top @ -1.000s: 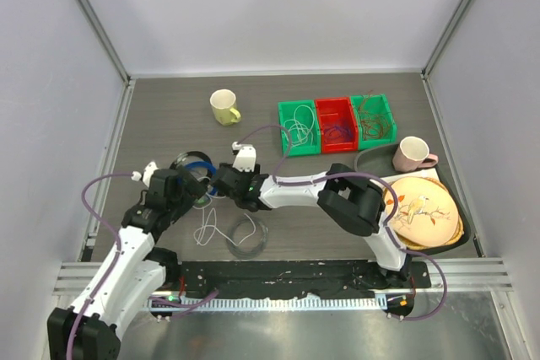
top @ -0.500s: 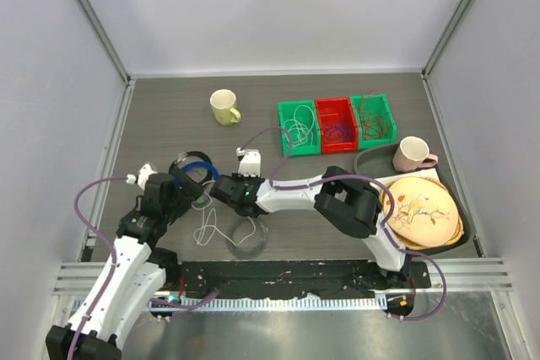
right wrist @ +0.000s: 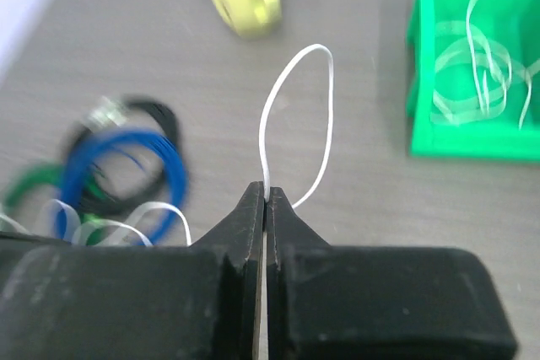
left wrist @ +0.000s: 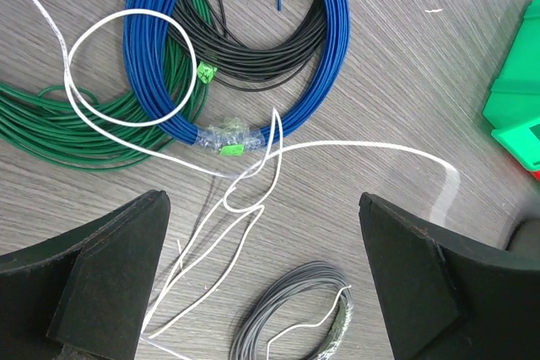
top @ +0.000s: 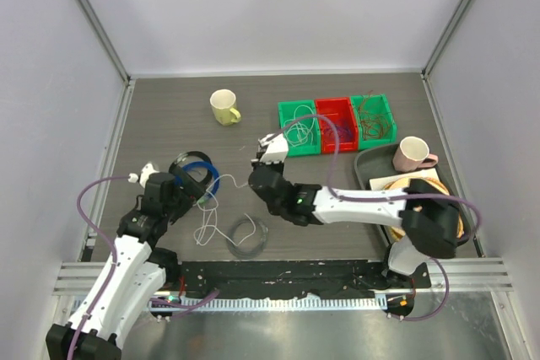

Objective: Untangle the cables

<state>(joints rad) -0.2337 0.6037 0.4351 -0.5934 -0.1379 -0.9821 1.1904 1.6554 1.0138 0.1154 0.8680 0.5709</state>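
Right tool (right wrist: 266,196) was pinched shut on the white cable (left wrist: 363,146), with a small loop of it standing up beyond the closed tips. The left tool (left wrist: 261,204) hung wide open over the heap and held nothing. From the left wrist view, the cable lay on the counter (left wrist: 405,65) with one round loop draped over the blue ring (left wrist: 333,48) and the green coil (left wrist: 42,124), and narrower loops crossed one another nearer the grey coil (left wrist: 287,309). The pull would probably go best slow and low, drawn away from the rings (a quick tug could drag the blue ring along or cinch the crossed loops). The free left tool could steady the rings, or pinch the strand beside the crossing, so slack fed out one loop at a time.
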